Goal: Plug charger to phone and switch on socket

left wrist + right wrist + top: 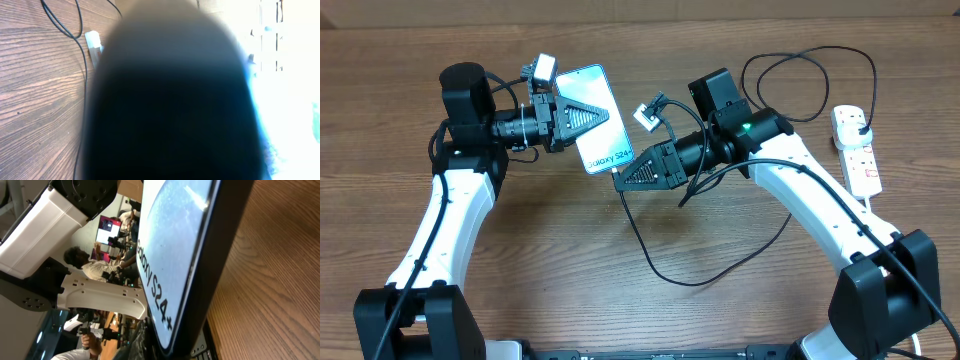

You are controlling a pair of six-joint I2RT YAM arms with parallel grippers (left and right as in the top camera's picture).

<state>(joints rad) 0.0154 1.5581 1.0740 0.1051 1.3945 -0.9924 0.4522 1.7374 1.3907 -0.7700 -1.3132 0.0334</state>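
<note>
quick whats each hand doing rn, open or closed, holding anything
left hand: closed on the phone, which is tilted up off the table.
right hand: closed, apparently on the charger cable near its tip.

Matt wood-grain table [560, 260]; glossy phone [605, 150] screen.
</note>
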